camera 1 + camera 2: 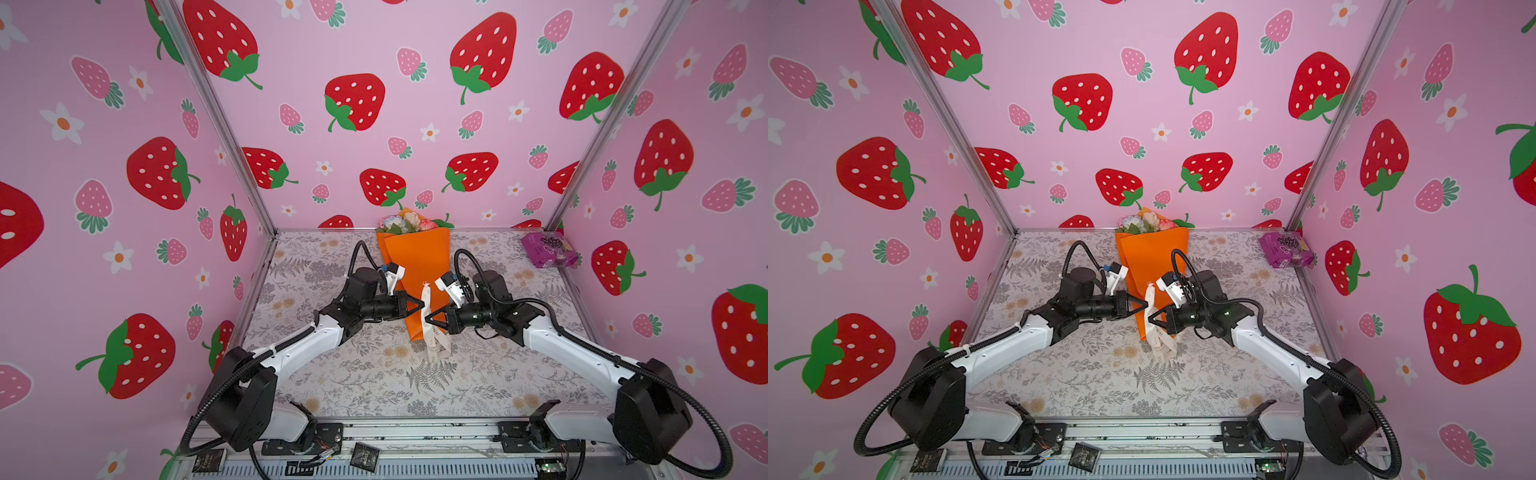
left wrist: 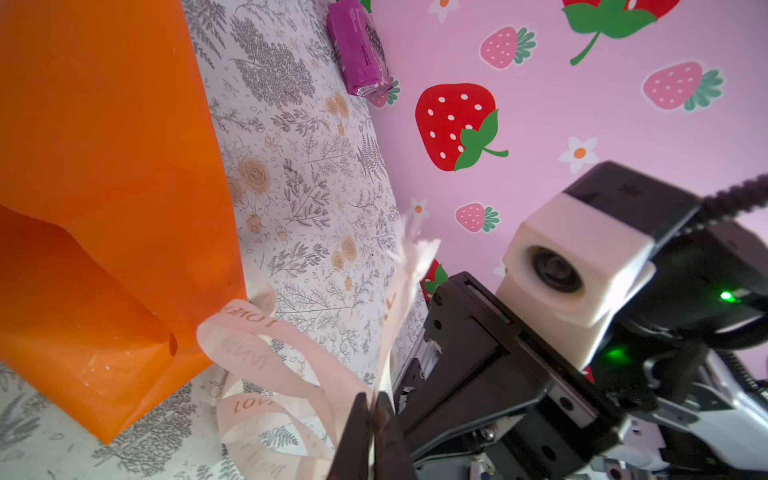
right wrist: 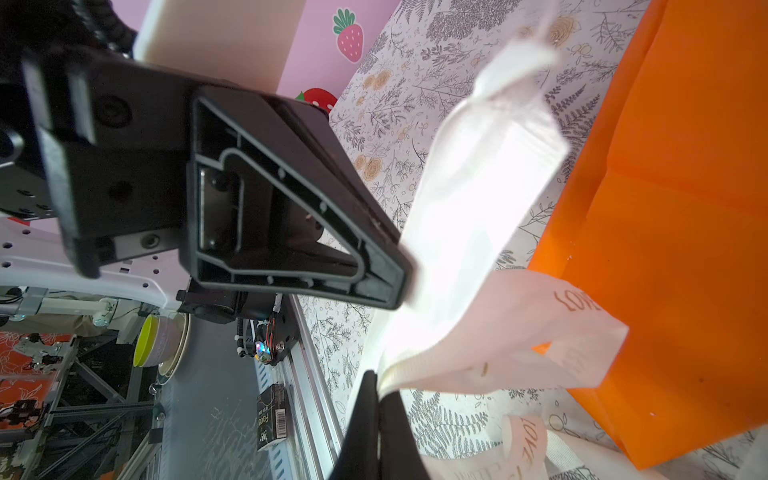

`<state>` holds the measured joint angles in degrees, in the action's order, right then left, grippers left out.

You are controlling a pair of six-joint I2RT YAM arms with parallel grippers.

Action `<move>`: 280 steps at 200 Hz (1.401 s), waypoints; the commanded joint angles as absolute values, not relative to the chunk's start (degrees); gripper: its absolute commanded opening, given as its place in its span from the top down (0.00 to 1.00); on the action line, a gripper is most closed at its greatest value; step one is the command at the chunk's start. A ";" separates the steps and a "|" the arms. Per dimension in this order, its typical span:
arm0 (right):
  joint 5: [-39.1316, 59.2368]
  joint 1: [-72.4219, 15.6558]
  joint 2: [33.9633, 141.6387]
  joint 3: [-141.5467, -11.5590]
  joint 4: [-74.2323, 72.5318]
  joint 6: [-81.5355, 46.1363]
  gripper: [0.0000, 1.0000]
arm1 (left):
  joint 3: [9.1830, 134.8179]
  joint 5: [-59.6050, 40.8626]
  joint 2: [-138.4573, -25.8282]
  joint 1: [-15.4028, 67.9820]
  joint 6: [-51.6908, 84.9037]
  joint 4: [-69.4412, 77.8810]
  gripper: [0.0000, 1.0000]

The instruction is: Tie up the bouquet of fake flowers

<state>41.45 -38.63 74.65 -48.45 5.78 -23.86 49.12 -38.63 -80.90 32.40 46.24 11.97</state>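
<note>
The bouquet of fake flowers (image 1: pixel 415 257) is laid on the table (image 1: pixel 353 374) close to the back wall. The flower heads (image 1: pixel 405 222) are pointed to that wall and the narrow end is pointed to the arms. The stems are enclosed in the orange wrapping paper (image 1: pixel 1152 257), so the wrapping is judged to be done. No knot and no bow can be seen on the paper in any view.

A pale ribbon (image 1: pixel 424 297), printed with the word LOVE, is held up beside the narrow end of the bouquet. It is gripped at two places. The jaws of the left gripper (image 1: pixel 422 305) are pressed together on a higher part of it, and the jaws of the right gripper (image 1: pixel 428 318) are pressed together on it just below. The two grippers are found almost tip to tip. The rest of the ribbon is left in loose loops on the table, just beside the lower edge of the paper. Whether any part is passed under the bouquet cannot be told.

The task is therefore judged to be in its early part. The ribbon is in the grip, but it is not yet led around the paper, crossed, knotted or pulled tight.
</note>
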 commanded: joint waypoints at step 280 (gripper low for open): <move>13.68 -38.08 76.80 -37.61 12.48 -37.81 0.65 | 65.03 4.23 -42.03 13.97 23.11 -40.59 1.00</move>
